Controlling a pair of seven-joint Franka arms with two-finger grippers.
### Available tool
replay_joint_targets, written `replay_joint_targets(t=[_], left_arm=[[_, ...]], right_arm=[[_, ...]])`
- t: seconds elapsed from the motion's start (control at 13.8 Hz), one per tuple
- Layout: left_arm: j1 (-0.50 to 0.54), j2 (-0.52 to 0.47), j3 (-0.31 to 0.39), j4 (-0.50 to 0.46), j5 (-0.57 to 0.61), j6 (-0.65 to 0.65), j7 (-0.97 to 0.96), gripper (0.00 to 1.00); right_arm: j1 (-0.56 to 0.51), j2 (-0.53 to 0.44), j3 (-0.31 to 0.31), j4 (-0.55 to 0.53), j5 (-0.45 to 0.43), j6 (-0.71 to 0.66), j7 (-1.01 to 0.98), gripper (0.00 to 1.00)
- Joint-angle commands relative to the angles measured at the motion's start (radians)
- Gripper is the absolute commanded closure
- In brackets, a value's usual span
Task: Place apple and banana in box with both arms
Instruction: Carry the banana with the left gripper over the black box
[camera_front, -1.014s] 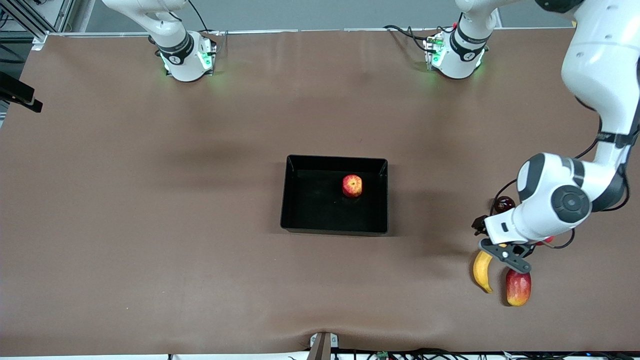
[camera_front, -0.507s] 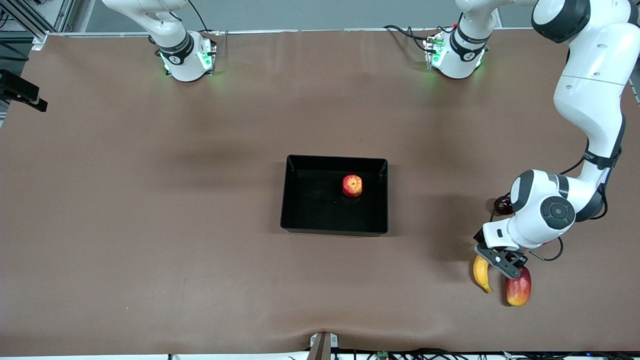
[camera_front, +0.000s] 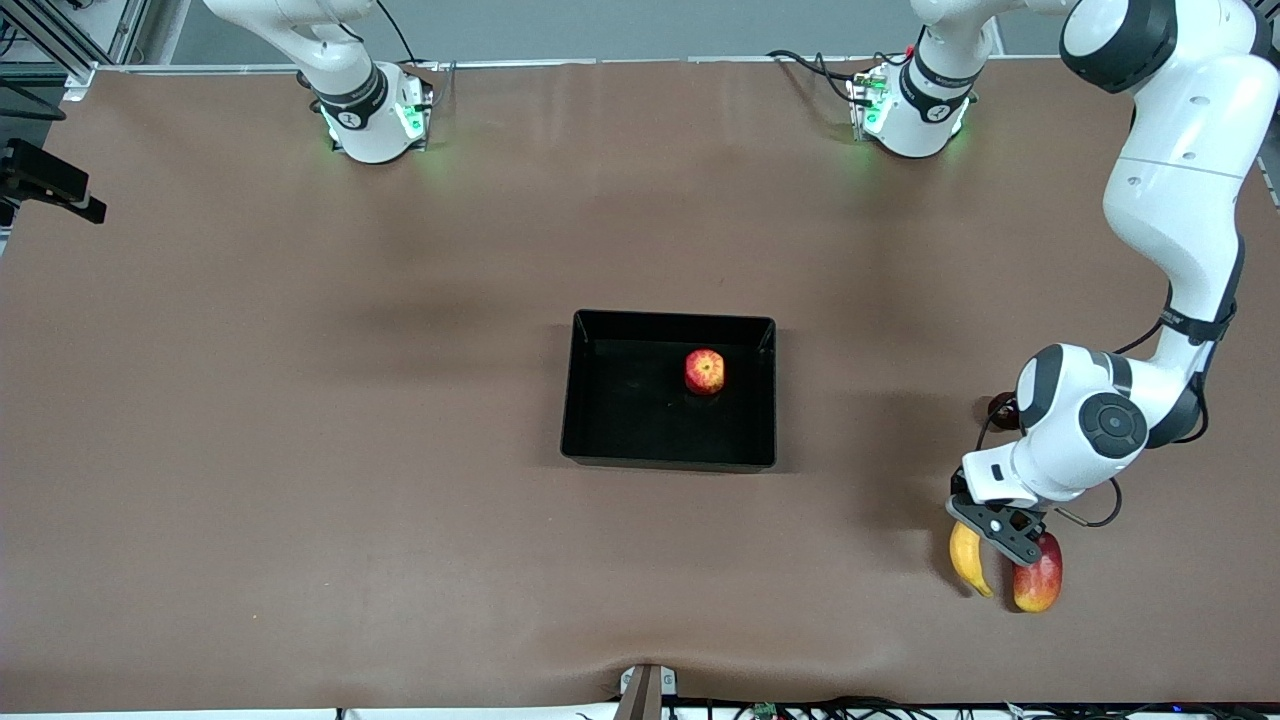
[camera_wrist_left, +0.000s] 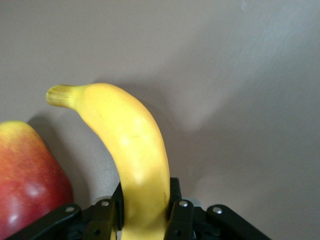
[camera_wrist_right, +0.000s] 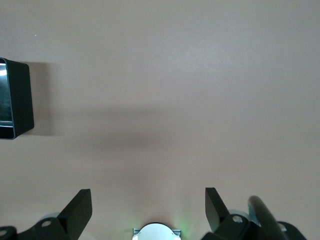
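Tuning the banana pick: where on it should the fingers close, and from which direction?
From above, across the banana at its thick middle, as the left gripper is shut on it now. It is just off the table, and the mango sits close beside it, so keep the fingers narrow.

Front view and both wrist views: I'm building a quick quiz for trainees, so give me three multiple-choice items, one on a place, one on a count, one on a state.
1. Where is the apple?
A. in the box
B. beside the banana
C. on bare table

2. How many fruits lie in the box?
A. none
B. one
C. two

3. What is the left gripper doing?
A. open over the box
B. shut on the mango
C. shut on the banana

Key: 1 A, it sits inside the black walls. 2 B, only the apple is there. 3 C, its fingers clamp the banana; the right gripper waits open.
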Motion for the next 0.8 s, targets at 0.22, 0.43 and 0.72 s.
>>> replay_joint_targets(t=[0.22,0.43,0.72], left_arm=[[-0.058,-0.073,-0.203,0.111,-0.045,-0.331,-0.303,1.0],[-0.144,-0.08,-0.248,0.127,-0.043,-0.409,-0.53,1.0],[-0.261,-0.079,-0.283,0.127,-0.034,-0.409,-0.806,1.0]], right_arm=[[0.007,-0.021,-0.01,-0.021,0.013,0.003,-0.009,0.0],[0.013,-0.023,-0.017,-0.034,0.013,0.026,-0.009,0.0],[0.013,-0.017,-0.035,-0.037,0.013,0.059,-0.009,0.0]])
